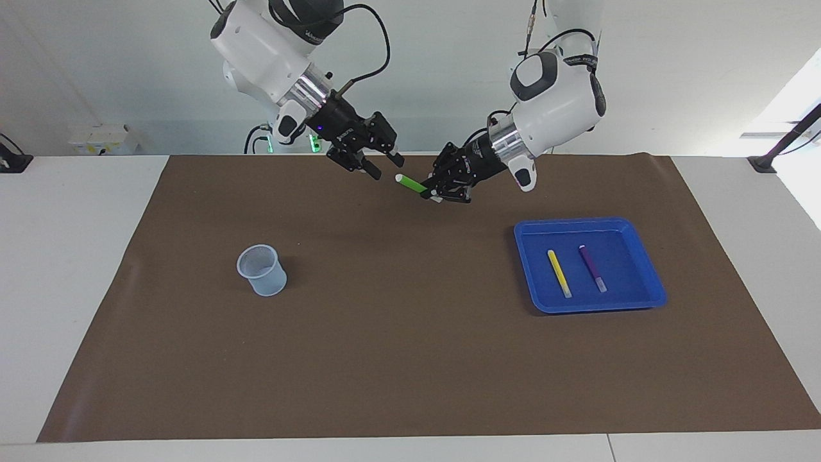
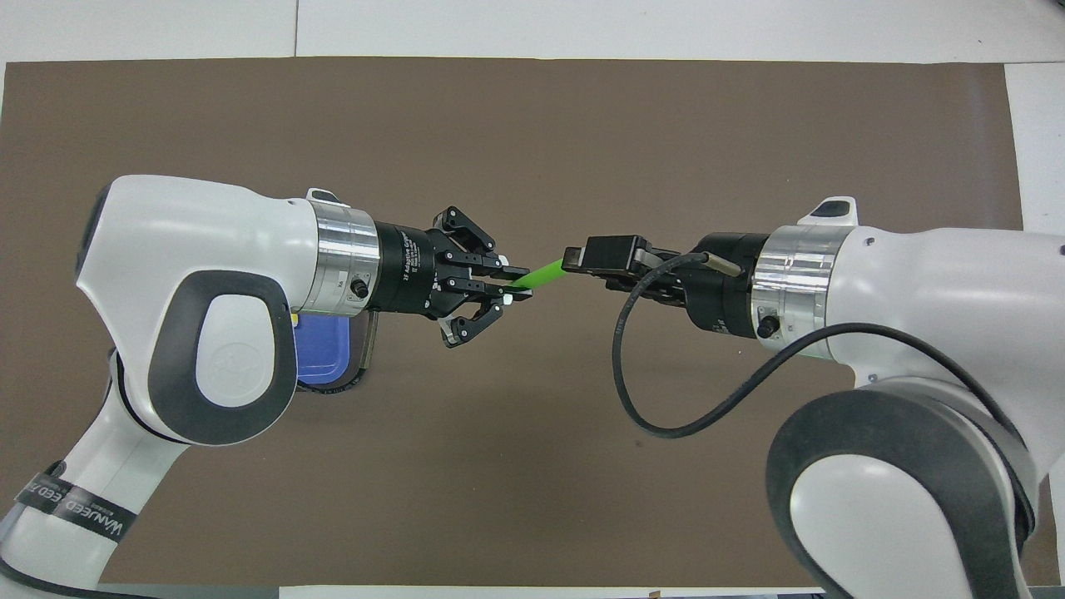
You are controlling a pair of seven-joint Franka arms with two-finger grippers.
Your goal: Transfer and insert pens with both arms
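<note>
From across the table, the green pen [image 1: 410,184] hangs in the air over the brown mat [image 1: 410,359], near the mat's edge closest to the robots. The left gripper [image 1: 433,192] pinches its lower whitish end tight. The right gripper [image 1: 380,167] is just beside the pen's upper tip; I cannot tell if it touches, or how wide its fingers are. The yellow pen [image 1: 559,273] and purple pen [image 1: 592,267] lie side by side in the blue tray [image 1: 648,298], toward the left arm's end. A clear cup [image 1: 262,270] stands toward the right arm's end. From above, the green pen [image 2: 541,274] stretches between the left gripper [image 2: 512,284] and the right gripper [image 2: 574,258]. The left arm's band reads "WANJEED".
</note>
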